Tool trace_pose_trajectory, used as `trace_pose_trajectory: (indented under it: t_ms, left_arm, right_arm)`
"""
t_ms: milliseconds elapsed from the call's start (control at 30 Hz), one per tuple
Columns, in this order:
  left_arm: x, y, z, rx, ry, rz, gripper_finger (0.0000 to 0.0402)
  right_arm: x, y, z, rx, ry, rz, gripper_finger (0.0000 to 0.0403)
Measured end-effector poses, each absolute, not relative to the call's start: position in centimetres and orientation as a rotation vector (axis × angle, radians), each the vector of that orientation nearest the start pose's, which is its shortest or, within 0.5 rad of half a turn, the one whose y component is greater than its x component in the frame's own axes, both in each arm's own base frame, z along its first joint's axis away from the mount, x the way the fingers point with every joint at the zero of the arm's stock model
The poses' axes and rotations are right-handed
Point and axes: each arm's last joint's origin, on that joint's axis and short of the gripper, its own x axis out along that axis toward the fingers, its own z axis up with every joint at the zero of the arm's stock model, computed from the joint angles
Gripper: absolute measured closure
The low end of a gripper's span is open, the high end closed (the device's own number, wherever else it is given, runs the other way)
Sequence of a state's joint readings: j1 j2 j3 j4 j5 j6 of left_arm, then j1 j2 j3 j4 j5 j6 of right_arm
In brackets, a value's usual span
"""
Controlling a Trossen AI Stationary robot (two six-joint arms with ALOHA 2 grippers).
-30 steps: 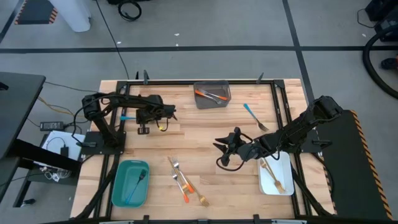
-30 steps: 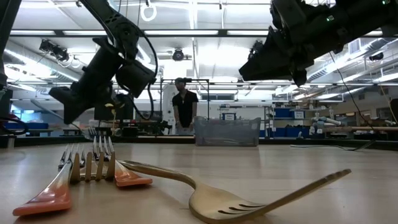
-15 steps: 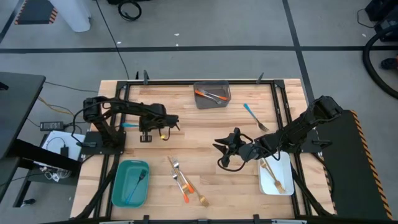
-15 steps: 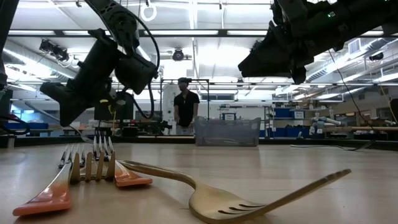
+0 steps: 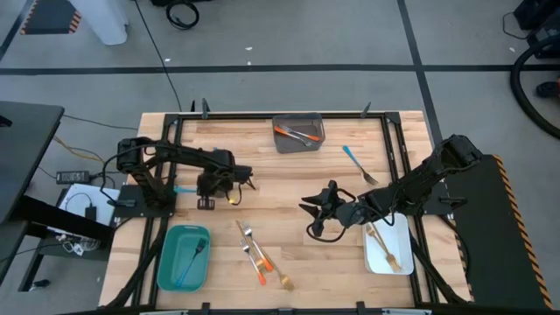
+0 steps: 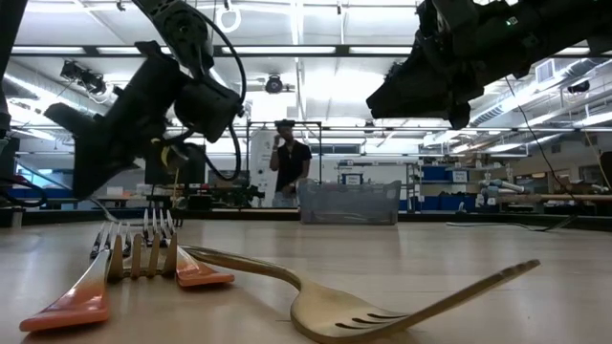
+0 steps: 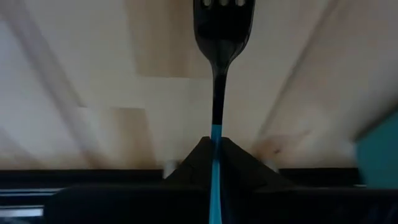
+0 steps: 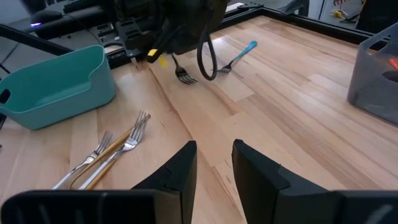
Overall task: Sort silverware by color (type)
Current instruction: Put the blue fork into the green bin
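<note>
Left wrist view shows the left hand [image 7: 214, 146] clamped on a blue-handled fork [image 7: 219, 74], tines forward above the counter [image 5: 289, 188], likely bound for the teal bin [image 5: 182, 256] at seven o'clock. The right hand [image 8: 214, 158] waits half-parted, empty.

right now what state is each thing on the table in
left gripper: shut on a blue fork, above the table
right gripper: open, empty, above mid-table
teal bin: holds one blue piece
grey bin: holds orange pieces
white bin: holds gold pieces
loose blue fork: flat on the table near the grey bin
orange and gold pile: unsorted, lying beside the teal bin
</note>
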State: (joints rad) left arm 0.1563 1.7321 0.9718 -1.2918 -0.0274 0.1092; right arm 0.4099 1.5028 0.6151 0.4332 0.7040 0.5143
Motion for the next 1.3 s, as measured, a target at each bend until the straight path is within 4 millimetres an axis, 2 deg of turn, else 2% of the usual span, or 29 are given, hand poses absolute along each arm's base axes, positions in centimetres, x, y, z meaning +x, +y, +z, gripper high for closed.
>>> trace_pose_trajectory:
  t_ms: [200,333,600,733,1033,1300]
  left_arm:
    - [23.4,3.2,15.3,-0.227,2.044,0.005,0.0375]
    - [23.9,2.2,16.0,-0.195,2.021,-0.005,0.0375]
    - [26.6,-0.6,19.6,-0.099,1.859,-0.046,0.0375]
    - [27.1,-2.3,20.7,-0.048,1.783,-0.066,0.0375]
    - [25.3,-6.7,23.1,0.019,1.627,-0.132,0.0375]
    - [23.7,-9.4,25.1,-0.023,1.509,-0.142,0.0375]
  right_arm:
    - [26.8,9.6,17.5,0.266,0.301,-0.378,0.0294]
    - [26.7,9.8,17.5,0.266,0.302,-0.371,0.0294]
    - [26.7,9.9,17.5,0.263,0.309,-0.369,0.0294]
    - [26.5,10.3,17.5,0.261,0.308,-0.355,0.0294]
    - [26.3,11.1,17.6,0.268,0.291,-0.331,0.0294]
    - [26.3,11.1,17.8,0.276,0.274,-0.329,0.0294]
